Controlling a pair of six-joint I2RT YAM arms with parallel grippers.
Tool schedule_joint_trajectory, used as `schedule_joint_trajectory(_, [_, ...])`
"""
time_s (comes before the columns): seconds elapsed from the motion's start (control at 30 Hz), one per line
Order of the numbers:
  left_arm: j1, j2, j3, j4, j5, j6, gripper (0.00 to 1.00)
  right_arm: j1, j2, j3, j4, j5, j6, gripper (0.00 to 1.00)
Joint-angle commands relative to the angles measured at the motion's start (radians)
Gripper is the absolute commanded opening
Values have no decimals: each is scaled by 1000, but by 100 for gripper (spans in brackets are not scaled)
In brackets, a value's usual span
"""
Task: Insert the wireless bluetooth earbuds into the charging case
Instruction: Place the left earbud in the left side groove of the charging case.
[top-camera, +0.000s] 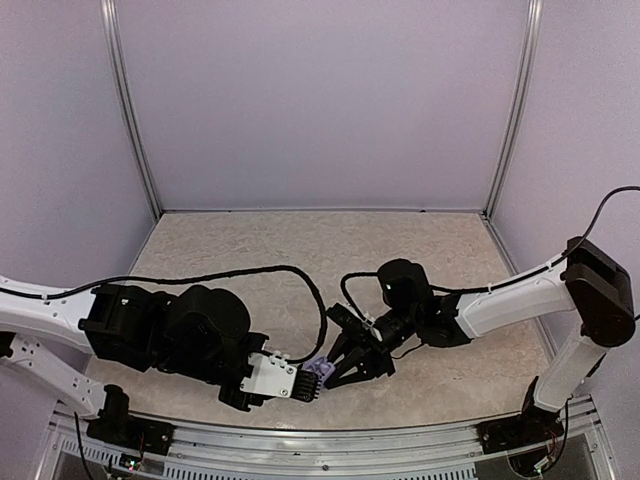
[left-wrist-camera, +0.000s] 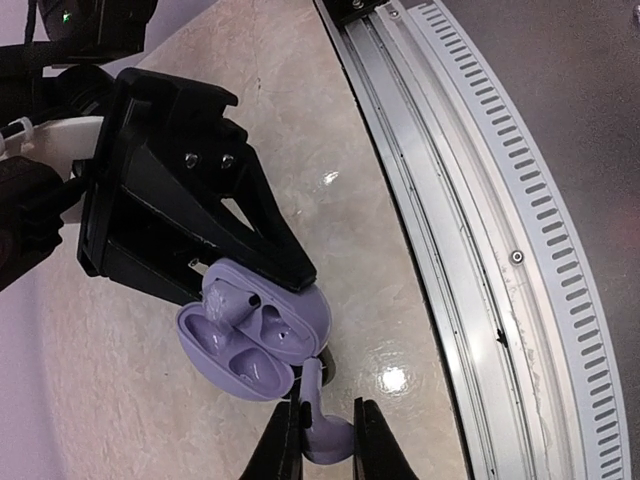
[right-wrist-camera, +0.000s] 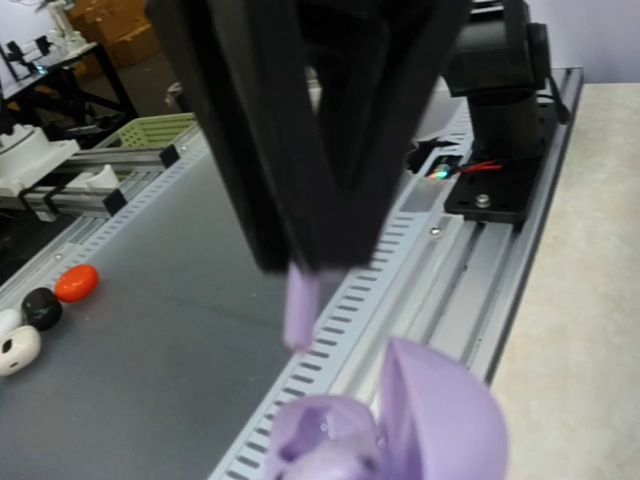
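From above, the left tool and the right tool meet at 6 o'clock on the beige surface, close to its near edge, with the lavender charging case between them. In the left wrist view the case lies open, one lavender bud seated in its upper shell. The left tool pinches a lavender earbud just beside the case at its 5 o'clock. The right tool reaches the case rim from 11 o'clock. In the right wrist view the left tool is pressed together on a thin lavender stem, the earbud's; the case sits at 5 o'clock.
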Motion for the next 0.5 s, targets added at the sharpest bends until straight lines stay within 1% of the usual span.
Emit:
schedule_joint_trajectory(0.0, [-15, 28, 39, 13, -33, 33, 10, 22, 32, 31, 32, -48, 21, 0])
schedule_joint_trajectory(0.17, [-15, 42, 38, 24, -41, 42, 10, 34, 50, 24, 81, -63, 40, 0])
schedule_joint_trajectory(0.47, [-26, 64, 52, 21, -42, 49, 10, 43, 65, 25, 109, -69, 89, 0])
